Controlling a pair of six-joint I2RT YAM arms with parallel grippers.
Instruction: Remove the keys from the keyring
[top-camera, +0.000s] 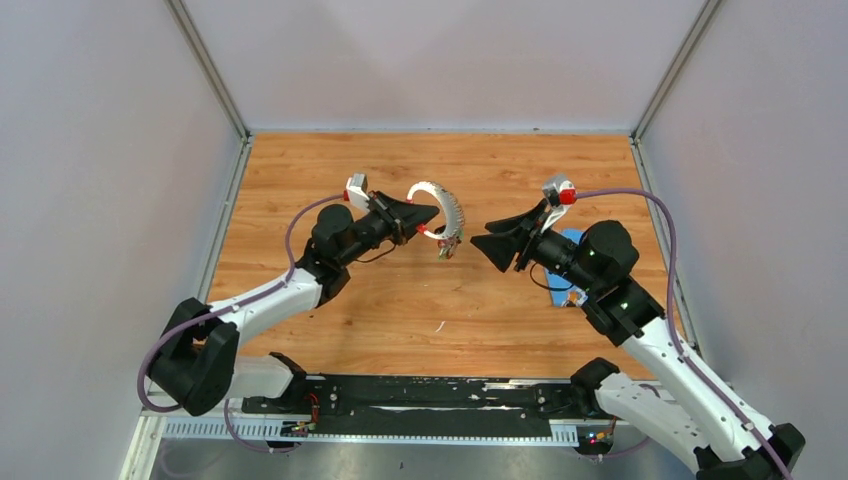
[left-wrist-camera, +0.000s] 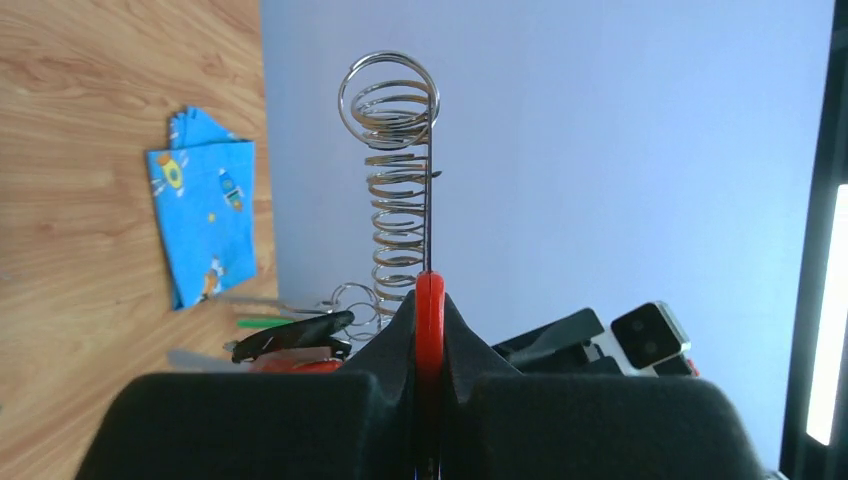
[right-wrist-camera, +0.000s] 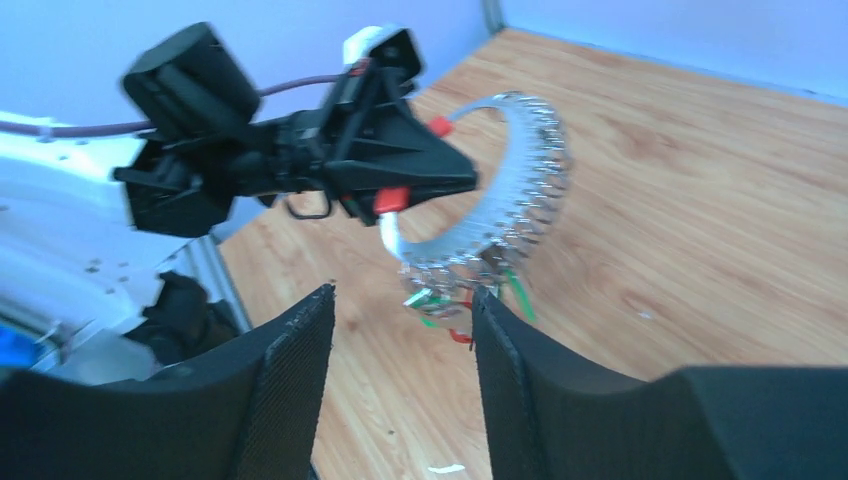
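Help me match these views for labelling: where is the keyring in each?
Top external: keyring at centre, at the left gripper tip.
Left wrist: keyring at centre, edge-on, upright.
Right wrist: keyring at upper centre.
Shared landmark: the left gripper clamping it.

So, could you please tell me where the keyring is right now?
In the top view the keyring hangs over mid-table, clamped in the left gripper, its keys dangling just left of the open right gripper.

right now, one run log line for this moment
left gripper: shut on keyring | right gripper: open, holding nothing | keys: hanging from keyring
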